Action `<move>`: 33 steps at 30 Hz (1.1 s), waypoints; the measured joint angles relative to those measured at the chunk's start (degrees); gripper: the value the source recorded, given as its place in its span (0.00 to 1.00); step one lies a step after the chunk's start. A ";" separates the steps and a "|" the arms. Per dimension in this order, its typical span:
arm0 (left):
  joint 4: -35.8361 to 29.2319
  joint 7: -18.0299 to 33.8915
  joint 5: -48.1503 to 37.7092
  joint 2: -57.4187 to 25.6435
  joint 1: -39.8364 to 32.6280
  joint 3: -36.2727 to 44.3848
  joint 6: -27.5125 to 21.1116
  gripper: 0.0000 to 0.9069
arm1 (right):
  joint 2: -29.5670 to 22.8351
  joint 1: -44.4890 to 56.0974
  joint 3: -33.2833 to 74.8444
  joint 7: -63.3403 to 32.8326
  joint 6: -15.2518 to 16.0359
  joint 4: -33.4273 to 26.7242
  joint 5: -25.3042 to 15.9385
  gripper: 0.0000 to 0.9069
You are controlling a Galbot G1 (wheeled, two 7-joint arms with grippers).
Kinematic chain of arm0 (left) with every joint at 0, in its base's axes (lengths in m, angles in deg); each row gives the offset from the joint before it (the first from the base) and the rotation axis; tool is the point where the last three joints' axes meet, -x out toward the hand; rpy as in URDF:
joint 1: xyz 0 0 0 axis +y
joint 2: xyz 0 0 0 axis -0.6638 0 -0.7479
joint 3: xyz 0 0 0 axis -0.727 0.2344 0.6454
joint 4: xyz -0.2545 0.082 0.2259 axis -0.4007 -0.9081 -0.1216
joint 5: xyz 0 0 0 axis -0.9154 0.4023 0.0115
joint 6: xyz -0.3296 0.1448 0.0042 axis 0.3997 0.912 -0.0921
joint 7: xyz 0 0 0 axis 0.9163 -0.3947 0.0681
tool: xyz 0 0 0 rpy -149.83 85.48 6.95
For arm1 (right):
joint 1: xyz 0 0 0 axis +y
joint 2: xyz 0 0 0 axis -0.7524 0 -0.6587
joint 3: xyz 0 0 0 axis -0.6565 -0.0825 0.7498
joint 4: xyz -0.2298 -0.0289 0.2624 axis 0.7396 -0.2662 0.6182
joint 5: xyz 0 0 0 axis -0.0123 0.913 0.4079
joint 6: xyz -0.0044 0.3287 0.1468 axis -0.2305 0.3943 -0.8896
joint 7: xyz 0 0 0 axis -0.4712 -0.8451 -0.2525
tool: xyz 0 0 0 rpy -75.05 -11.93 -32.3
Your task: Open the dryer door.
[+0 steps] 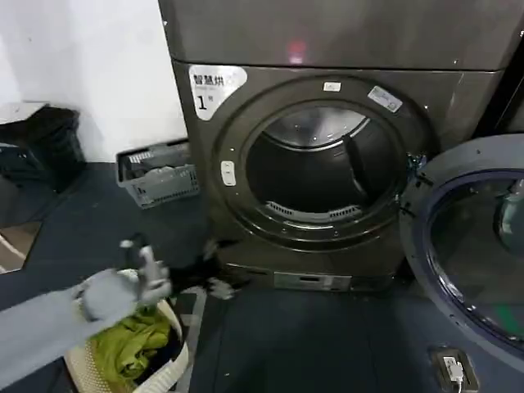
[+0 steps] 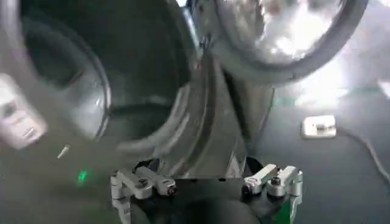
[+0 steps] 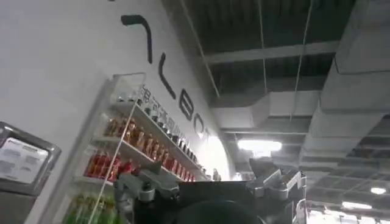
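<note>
left claw (image 1: 147,266) spread, empty | round chrome-rimmed dryer door (image 1: 471,246) open

I see the dryer door (image 1: 471,254) at 3 o'clock with a silver-grey rim and dark glass. My left tool (image 1: 146,266) is grey, above yellow-green clothes (image 1: 131,344) in a cream basket (image 1: 168,372).

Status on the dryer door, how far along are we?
Looks done: the round chrome-rimmed dryer door with dark tinted glass is swung wide to the right, leaving the drum opening fully exposed. In hand: nothing. The left gripper sits low, away from the machine, above a basket of green laundry, jaws open and empty. The right gripper points up at the ceiling. Left: nothing obvious.
</note>
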 joint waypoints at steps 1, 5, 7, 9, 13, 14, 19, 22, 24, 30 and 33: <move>0.00 -0.85 1.09 -2.03 1.08 -0.85 -0.08 1.00 | -0.12 -0.21 -0.19 0.05 0.01 0.16 -0.02 1.00; -0.47 -1.90 5.34 -8.55 7.86 -6.16 -0.52 1.00 | -0.46 -1.13 -0.94 0.10 0.02 0.40 -0.29 1.00; -0.39 -2.51 6.35 -11.47 10.35 -7.91 -1.06 1.00 | -0.57 -1.56 -1.27 0.15 0.03 0.64 -0.33 1.00; -0.04 -3.50 6.58 -14.10 12.12 -9.36 -1.25 1.00 | -0.75 -1.75 -1.40 0.20 0.03 0.70 -0.33 1.00; 0.19 -5.72 9.34 -18.63 14.23 -11.35 -2.83 1.00 | -1.10 -1.68 -1.35 0.49 -0.09 0.61 -0.32 1.00; 0.50 -5.92 10.59 -19.57 14.55 -11.52 -3.37 1.00 | -1.25 -1.58 -1.33 0.58 -0.20 0.55 -0.32 1.00; 2.39 -6.95 13.75 -22.50 15.31 -12.27 -4.70 1.00 | -2.18 -1.90 -1.93 0.80 -0.28 1.25 -0.32 1.00; 3.19 -6.84 15.01 -23.59 15.45 -12.41 -5.53 1.00 | -2.25 -1.87 -1.95 0.82 -0.37 1.10 -0.36 1.00; 3.53 -6.93 15.01 -23.97 15.48 -12.60 -5.61 1.00 | -2.40 -1.73 -1.85 0.84 -0.42 1.10 -0.36 1.00; 2.98 -8.40 16.36 -24.82 15.79 -12.67 -7.21 1.00 | -2.49 -1.07 -1.19 0.87 -0.47 1.10 -0.29 1.00; 3.62 -8.74 17.16 -24.91 15.79 -12.72 -8.28 1.00 | -2.53 -0.66 -0.72 0.92 -0.51 1.05 -0.15 1.00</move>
